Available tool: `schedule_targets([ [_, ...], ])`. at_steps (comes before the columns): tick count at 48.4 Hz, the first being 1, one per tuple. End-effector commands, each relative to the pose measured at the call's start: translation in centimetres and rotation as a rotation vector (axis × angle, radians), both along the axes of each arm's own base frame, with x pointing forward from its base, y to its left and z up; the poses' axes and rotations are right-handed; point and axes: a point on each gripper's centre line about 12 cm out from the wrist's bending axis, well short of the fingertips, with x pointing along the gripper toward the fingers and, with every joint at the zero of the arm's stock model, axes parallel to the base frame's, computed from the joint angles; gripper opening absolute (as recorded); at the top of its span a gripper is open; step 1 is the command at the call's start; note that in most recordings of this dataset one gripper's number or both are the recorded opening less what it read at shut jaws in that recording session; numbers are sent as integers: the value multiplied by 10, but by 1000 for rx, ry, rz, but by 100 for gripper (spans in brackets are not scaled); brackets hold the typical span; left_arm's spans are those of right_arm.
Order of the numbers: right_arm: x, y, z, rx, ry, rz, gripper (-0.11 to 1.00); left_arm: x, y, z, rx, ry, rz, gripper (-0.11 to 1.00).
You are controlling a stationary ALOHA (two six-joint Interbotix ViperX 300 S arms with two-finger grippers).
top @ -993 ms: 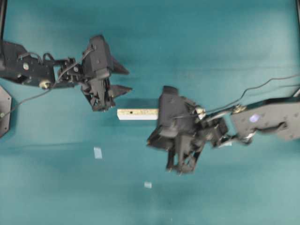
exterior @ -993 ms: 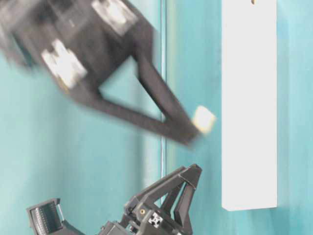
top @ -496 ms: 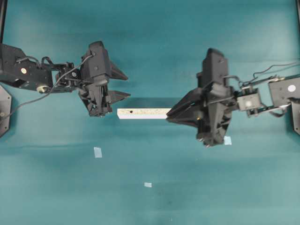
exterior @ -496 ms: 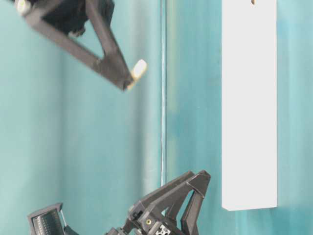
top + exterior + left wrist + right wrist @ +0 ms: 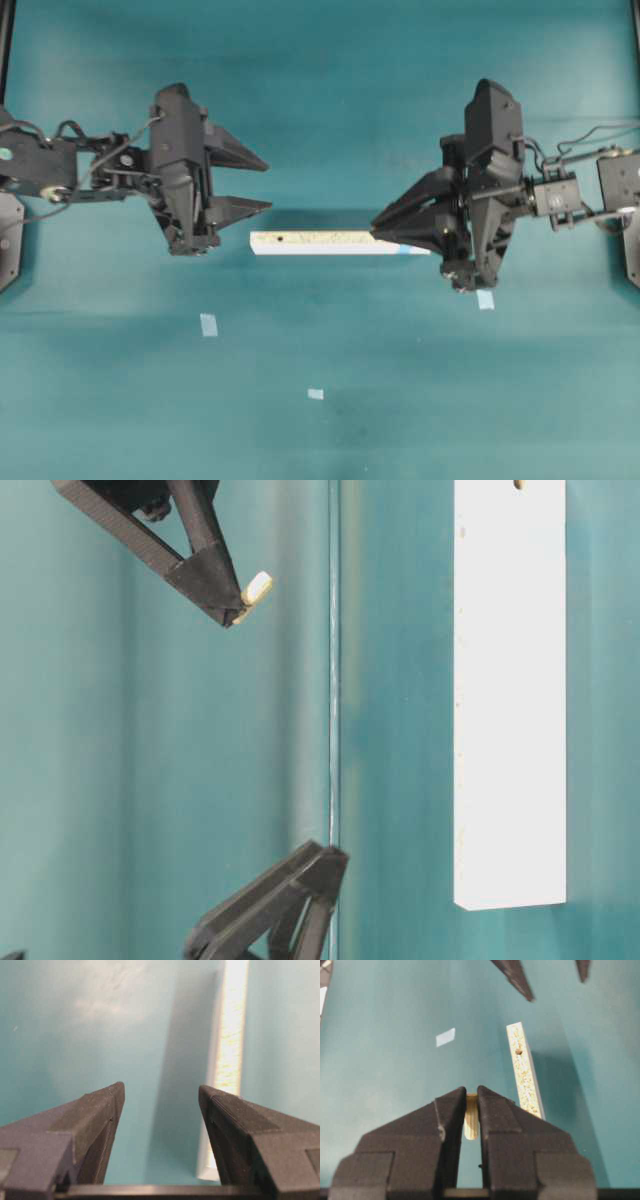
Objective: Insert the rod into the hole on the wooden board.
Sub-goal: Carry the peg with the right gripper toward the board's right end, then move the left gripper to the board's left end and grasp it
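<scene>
Right gripper (image 5: 471,1110) pinches tiny rod (image 5: 471,1119) just off wooden board (image 5: 310,243)'s right end; light, stiff, slip-prone, best gripped mid-length. Left gripper (image 5: 262,185) wide apart, empty, near board's left end.

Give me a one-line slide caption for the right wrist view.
Right gripper pinches the rod above the teal table, wooden board and its hole ahead.

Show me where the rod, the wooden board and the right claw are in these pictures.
rod (image 5: 471,1120): right wrist view, its middle between the fingers.
wooden board (image 5: 310,243): overhead view, middle of its top face.
right claw (image 5: 380,226): overhead view, between its fingertips.
</scene>
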Motion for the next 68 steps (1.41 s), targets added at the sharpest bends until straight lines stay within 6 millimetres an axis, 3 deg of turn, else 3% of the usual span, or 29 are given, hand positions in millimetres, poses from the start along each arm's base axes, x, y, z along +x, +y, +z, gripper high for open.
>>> schedule_targets([
  [1, 1, -3, 6, -4, -24, -4, 10, -1, -12, 8, 3, -12, -38, 73],
  [7, 1, -8, 3, -14, -20, -13, 10, -1, -32, -7, -7, 72, -98, 81],
  [14, 1, -12, 0, -34, -14, -12, 10, 5, -40, -15, -10, 102, -121, 94],
  [37, 1, -13, 1, -33, -16, -14, 10, 30, -34, -54, -4, 184, -107, 93],
  [58, 1, -13, 1, -32, -19, -13, 10, 51, -21, -64, -2, 170, -74, 93],
  [68, -1, -13, -4, -32, -7, -13, 10, 49, -22, -65, -2, 177, -75, 93],
])
